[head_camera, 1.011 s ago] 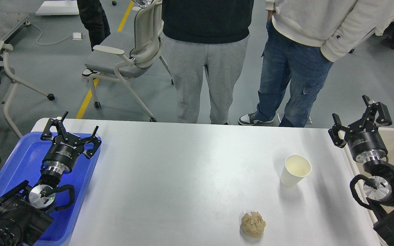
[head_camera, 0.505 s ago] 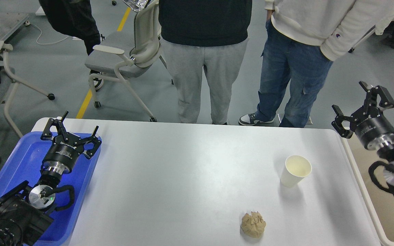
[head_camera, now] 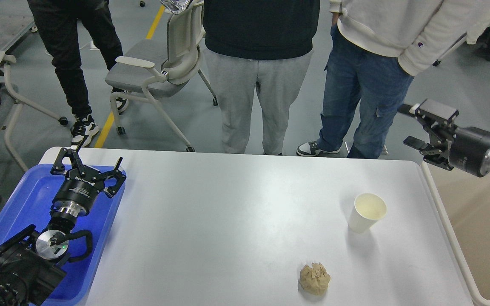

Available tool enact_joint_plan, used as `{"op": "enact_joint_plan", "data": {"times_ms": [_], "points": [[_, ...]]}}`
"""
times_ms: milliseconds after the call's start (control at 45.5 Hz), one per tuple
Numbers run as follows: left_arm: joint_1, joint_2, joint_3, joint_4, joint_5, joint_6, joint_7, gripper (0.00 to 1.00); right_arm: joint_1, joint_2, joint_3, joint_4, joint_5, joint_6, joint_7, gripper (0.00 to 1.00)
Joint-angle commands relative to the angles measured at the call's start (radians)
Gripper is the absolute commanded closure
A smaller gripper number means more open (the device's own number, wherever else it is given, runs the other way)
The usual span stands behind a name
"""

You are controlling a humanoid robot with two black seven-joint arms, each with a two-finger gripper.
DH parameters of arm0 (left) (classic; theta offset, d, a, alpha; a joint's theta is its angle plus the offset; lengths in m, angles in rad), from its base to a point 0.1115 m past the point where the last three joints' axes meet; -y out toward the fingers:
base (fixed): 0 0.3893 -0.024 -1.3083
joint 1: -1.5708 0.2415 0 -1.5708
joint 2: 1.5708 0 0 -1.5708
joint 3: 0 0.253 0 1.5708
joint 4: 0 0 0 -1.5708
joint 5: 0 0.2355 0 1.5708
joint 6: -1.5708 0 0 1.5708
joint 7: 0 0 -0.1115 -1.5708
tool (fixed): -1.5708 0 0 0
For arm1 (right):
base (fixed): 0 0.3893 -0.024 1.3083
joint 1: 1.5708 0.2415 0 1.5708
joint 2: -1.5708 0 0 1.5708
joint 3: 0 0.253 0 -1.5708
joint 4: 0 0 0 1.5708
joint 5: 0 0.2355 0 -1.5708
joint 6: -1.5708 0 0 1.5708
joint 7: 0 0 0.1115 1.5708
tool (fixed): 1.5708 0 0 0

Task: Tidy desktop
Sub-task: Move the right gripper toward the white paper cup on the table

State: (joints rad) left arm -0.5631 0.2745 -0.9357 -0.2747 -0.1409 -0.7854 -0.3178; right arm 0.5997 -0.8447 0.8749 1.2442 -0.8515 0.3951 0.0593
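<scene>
the white worktop point(head_camera: 228, 221) fills the middle of the view, with a blue tray point(head_camera: 24, 199) against its left edge and a beige bin point(head_camera: 483, 238) against its right edge. a white paper cup point(head_camera: 367, 211) stands upright on the worktop, toward the bin side. nearer the camera than the cup, and apart from it, lies a crumpled brown paper ball point(head_camera: 314, 279). the left hand point(head_camera: 87, 165) hangs over the tray, left of the cup, its fingers spread apart and holding nothing. the right hand point(head_camera: 419, 125) is raised beyond the cup, above the bin's far corner, pointing left, fingers apart and empty.
</scene>
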Motion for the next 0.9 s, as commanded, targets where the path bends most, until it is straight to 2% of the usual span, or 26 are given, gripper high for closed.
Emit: {"op": "enact_joint_plan", "data": {"times_ms": [0, 110, 242, 396, 527, 879], "points": [[-0.001, 0.000, 0.000, 0.000, 0.001, 0.000, 0.000, 0.00, 0.118, -0.065, -0.281, 0.089, -0.687, 0.010, 0.008, 0.00], [0.000, 0.000, 0.000, 0.000, 0.000, 0.000, 0.000, 0.00, 0.195, -0.054, -0.468, 0.074, -0.866, -0.013, 0.031, 0.00], [0.000, 0.000, 0.000, 0.000, 0.001, 0.000, 0.000, 0.00, 0.291, 0.026, -0.666, 0.048, -0.948, -0.082, 0.062, 0.00], [0.000, 0.000, 0.000, 0.000, 0.001, 0.000, 0.000, 0.00, 0.324, 0.084, -0.778, -0.101, -1.017, -0.182, 0.082, 0.00], [0.000, 0.000, 0.000, 0.000, 0.001, 0.000, 0.000, 0.00, 0.328, 0.125, -0.810, -0.157, -1.051, -0.231, 0.088, 0.00], [0.000, 0.000, 0.000, 0.000, 0.003, 0.000, 0.002, 0.00, 0.315, 0.184, -0.815, -0.238, -1.049, -0.237, 0.120, 0.00]]}}
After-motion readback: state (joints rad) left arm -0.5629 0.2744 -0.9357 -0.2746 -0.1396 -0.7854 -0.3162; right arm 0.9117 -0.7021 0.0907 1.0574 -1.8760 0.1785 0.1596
